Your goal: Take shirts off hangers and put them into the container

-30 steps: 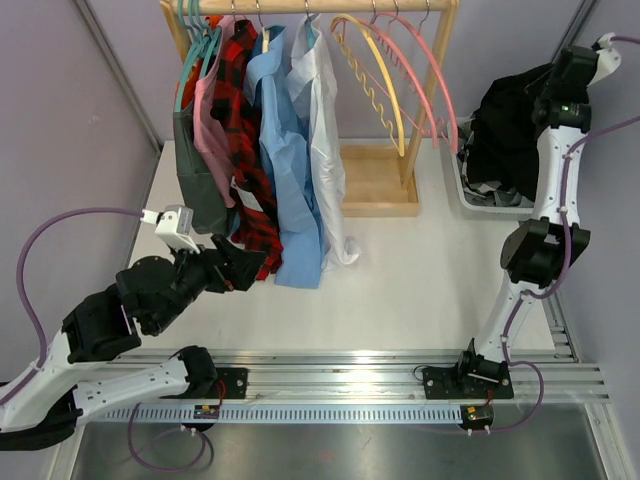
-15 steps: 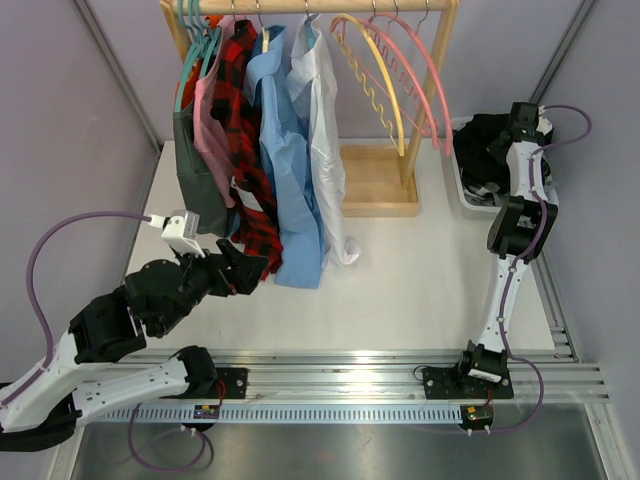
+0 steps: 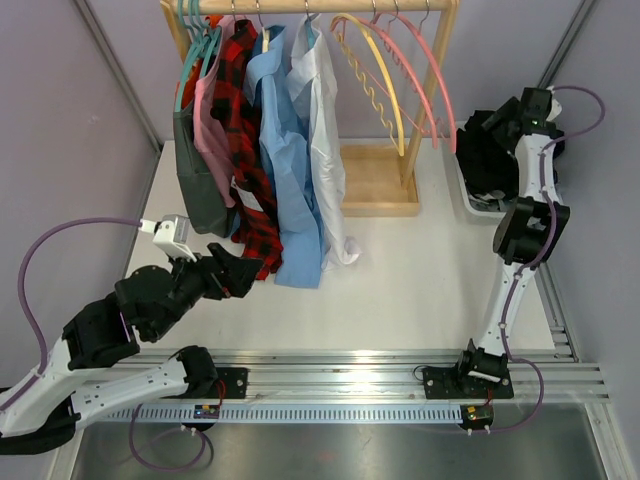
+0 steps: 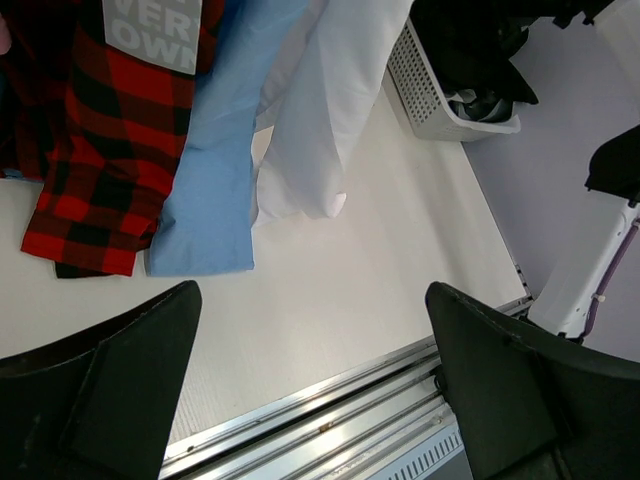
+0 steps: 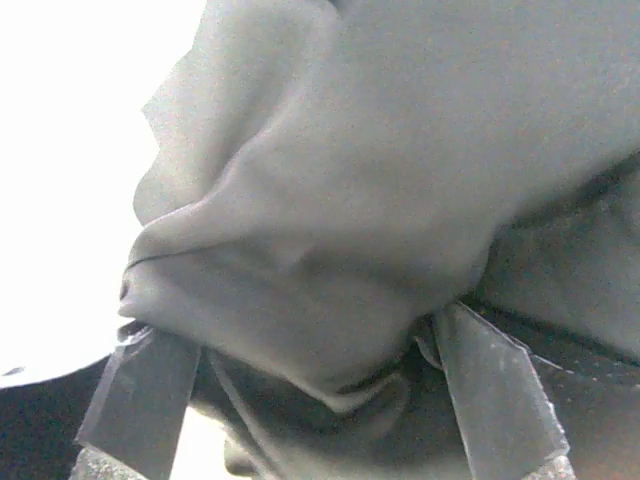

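My right end effector (image 5: 305,335) is spread over the basket (image 4: 425,95) with the black shirt (image 5: 330,200) bunched between its fingers (image 5: 140,400), the left end effector (image 4: 312,300) is spread and empty, so I fear the cloth may snag a finger and come out when I lift.

Left arm (image 3: 110,335) low, left fingers (image 4: 110,380) wide apart; right arm (image 3: 525,230) stretched forward, right fingers (image 5: 140,390) apart

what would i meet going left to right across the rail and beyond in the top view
dark grey shirt → pink shirt → red-and-black check shirt → light blue shirt → white shirt → bare yellow hanger → bare pink hangers → white container
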You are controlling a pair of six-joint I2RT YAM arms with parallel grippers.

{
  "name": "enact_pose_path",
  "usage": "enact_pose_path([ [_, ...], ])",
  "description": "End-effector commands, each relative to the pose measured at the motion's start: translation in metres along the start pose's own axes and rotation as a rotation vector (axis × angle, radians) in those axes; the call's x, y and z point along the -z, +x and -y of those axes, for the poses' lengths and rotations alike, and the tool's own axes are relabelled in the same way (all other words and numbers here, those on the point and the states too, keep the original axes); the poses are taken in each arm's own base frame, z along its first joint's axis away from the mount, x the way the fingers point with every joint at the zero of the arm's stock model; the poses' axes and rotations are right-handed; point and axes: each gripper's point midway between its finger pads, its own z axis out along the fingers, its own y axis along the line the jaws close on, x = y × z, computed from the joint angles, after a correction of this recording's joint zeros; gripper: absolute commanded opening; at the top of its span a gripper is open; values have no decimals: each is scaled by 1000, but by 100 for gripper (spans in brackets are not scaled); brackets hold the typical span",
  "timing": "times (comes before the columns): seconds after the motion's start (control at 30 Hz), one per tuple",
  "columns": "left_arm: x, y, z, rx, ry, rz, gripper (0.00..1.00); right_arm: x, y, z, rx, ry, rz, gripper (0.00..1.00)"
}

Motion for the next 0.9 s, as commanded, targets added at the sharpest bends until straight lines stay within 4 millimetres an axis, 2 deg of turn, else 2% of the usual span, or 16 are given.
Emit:
enact_pose_path([
  [0.0,3,-14,6,27,29,56,99,120,-102,-56,48,-163,253,99],
  [0.17,8,-20,6,21,38,75,99,228,-141,-79,68,-255,400,99],
  [0.23,12,-22,6,15,53,85,99,294,-126,-89,101,-331,399,100],
  [0.27,12,-23,6,13,54,86,99,283,-115,-83,103,-309,361,100],
  [0.3,13,-24,7,15,61,89,99,319,-115,-85,118,-337,396,99],
  [0.33,14,-24,7,16,64,88,99,334,-94,-101,163,-399,366,100],
  [0.37,15,-24,6,12,67,90,99,328,-69,-97,192,-387,320,100],
  [0.4,16,-24,6,12,67,88,99,369,-60,-101,225,-438,362,99],
  [0.43,16,-23,4,11,63,85,99,386,-37,-114,262,-496,343,99],
  [0.47,17,-23,3,13,61,87,99,382,-12,-110,280,-504,303,100],
  [0.5,16,-21,3,6,60,81,99,422,0,-111,297,-575,330,99],
  [0.53,17,-21,3,5,62,80,99,431,14,-110,309,-602,316,100],
  [0.57,18,-21,2,4,63,81,99,439,51,-118,365,-680,235,100],
  [0.67,17,-20,3,-6,67,76,99,480,102,-117,434,-810,143,100],
  [0.8,15,-19,4,-19,65,67,99,525,140,-111,477,-947,79,99],
  [0.87,14,-18,5,-21,68,64,99,533,158,-109,494,-993,29,99],
])
